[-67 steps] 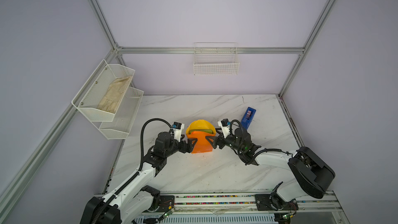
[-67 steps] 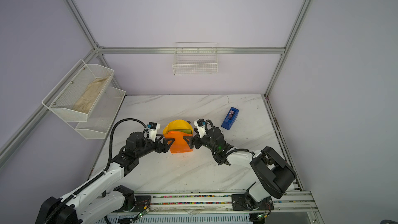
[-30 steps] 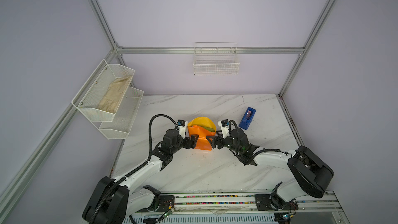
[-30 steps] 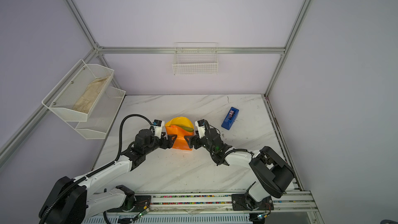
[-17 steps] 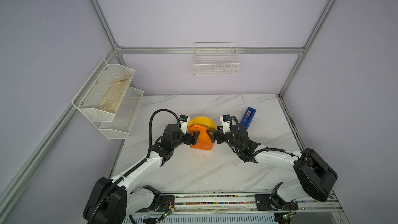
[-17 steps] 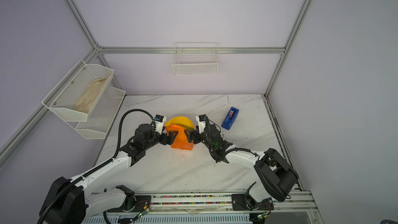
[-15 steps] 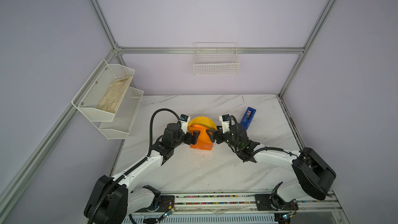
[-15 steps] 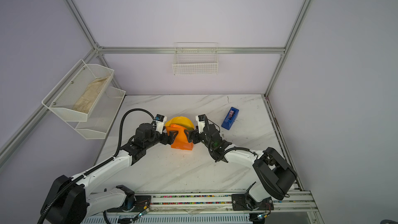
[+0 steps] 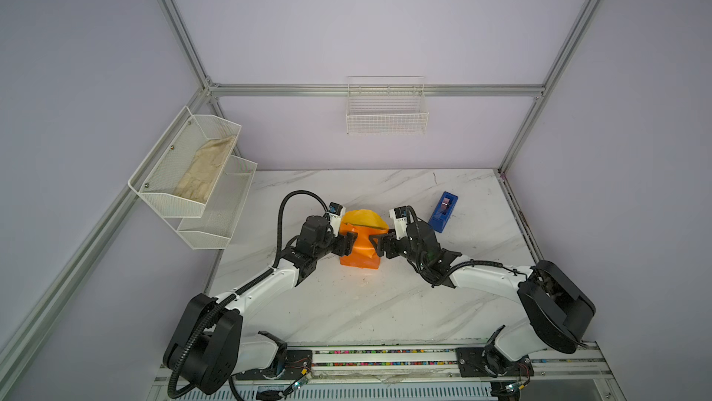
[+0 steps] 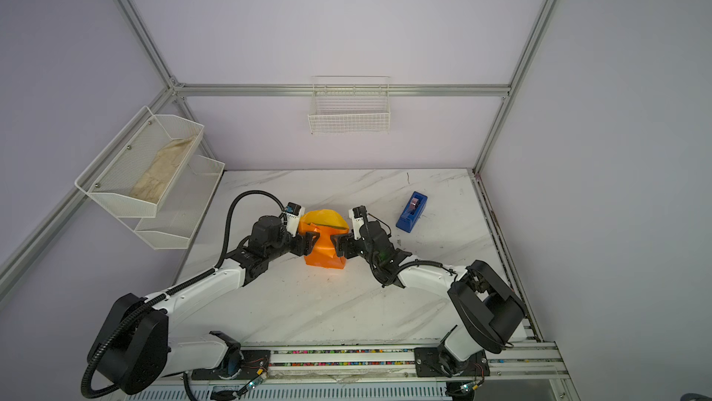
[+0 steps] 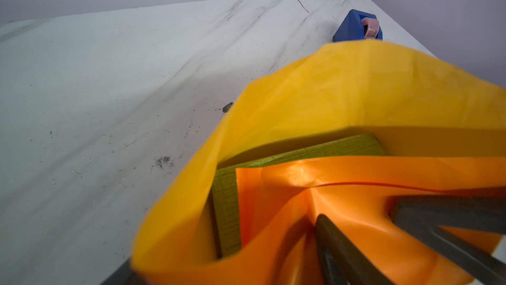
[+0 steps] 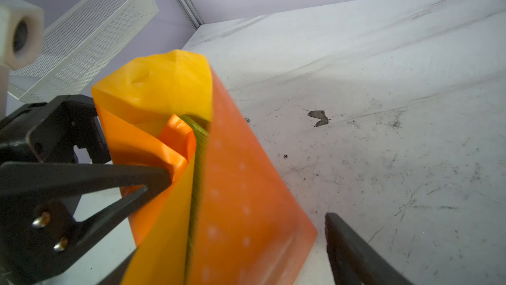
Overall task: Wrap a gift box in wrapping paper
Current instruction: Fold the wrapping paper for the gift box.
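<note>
Left gripper (image 9: 348, 244) deeper in crumpled paper (image 9: 360, 255)

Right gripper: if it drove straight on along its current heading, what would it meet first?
The wrapping paper, folded up around the gift box. The right gripper points at that orange side with open jaws straddling it, one fingertip seemingly touching it, so contact would likely come almost at once.

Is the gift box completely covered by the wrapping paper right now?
No, in the left wrist view a strip of the olive-green gift box shows between the wrapping paper flaps.
</note>
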